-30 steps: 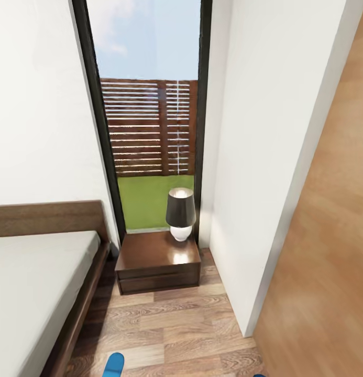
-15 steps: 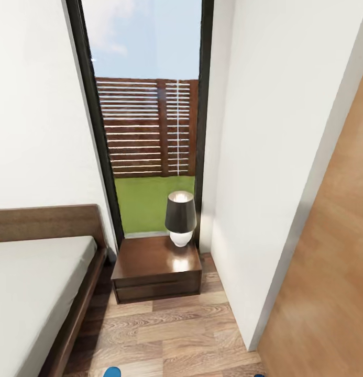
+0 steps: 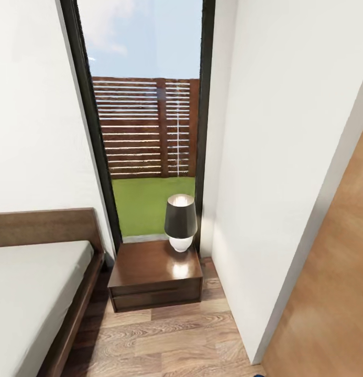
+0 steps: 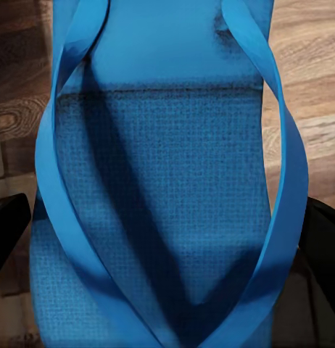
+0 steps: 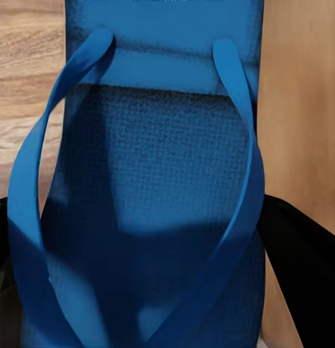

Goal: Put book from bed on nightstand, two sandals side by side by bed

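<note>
Up close, each wrist camera looks straight down onto a bright-blue sandal. In the left wrist view, the left sandal (image 4: 164,217) lies between the two dark fingers (image 4: 6,230) of the left pincer (image 4: 164,250), its straps arching over a textured sole, with wood-plank floor (image 4: 312,109) beyond it. The fingers sit at the sandal's two edges, apparently clamped on it, though the contact itself is hard to make out. In the right wrist view, the right sandal (image 5: 156,210) sits likewise between the black fingers (image 5: 302,268) of the right pincer (image 5: 149,254), seemingly gripped at both sides. No brand, label or lettering can be read on either sole or strap.

From the head view, the bed (image 3: 29,293) with its dark headboard and grey mattress stands beside a dark-brown nightstand (image 3: 155,280). A lamp (image 3: 180,222) with a dark shade rests on the nightstand's glossy top, before a tall black-framed window (image 3: 144,131) showing a slatted fence and grass.
</note>
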Robot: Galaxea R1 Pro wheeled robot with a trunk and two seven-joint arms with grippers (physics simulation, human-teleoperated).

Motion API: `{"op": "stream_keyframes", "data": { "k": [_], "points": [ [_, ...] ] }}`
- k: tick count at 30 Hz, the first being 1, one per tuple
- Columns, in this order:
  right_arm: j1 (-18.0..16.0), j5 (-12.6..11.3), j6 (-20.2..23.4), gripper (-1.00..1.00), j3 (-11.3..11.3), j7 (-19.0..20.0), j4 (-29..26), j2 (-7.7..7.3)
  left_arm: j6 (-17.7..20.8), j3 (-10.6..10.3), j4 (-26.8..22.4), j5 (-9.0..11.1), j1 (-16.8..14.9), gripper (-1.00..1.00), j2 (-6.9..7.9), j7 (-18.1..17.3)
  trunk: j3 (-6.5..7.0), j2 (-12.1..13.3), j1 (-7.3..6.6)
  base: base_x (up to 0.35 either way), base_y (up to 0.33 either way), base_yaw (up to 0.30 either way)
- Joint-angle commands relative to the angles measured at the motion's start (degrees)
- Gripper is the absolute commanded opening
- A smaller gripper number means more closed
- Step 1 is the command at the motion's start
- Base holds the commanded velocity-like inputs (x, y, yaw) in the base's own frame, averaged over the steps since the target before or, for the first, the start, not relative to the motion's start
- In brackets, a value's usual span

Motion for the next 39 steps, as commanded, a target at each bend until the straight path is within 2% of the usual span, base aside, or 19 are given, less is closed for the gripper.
{"op": "stream_keyframes", "data": {
  "k": [1, 10, 18, 39],
  "points": [
    [-0.05, -0.70, -0.21, -1.00, 0.47, -0.10, 0.03, 0.00, -0.17, -0.51, -0.01, 0.32, 0.07, -1.00, 0.02, 0.26, -0.12, -0.12, 0.05, 0.177, 0.000, 0.000],
    [-0.04, -0.51, -0.21, -1.00, 0.47, -0.10, 0.58, 0.13, -0.24, -0.49, 0.00, 0.39, 0.55, -1.00, 0.03, 0.26, -0.12, -0.12, 0.05, 0.150, 0.000, 0.001],
    [-0.03, 1.33, -0.21, -1.00, 0.47, -0.10, 0.79, 0.23, -0.25, -0.50, 0.00, 0.40, 0.66, -1.00, 0.03, 0.26, -0.12, -0.12, 0.05, 0.045, 0.000, 0.068],
    [-0.03, 1.76, -0.21, -1.00, 0.47, -0.10, 0.74, 0.11, -0.18, -0.51, 0.00, 0.34, 0.67, -1.00, 0.03, 0.26, -0.12, -0.12, 0.05, 0.006, 0.000, 0.235]
  ]
}}
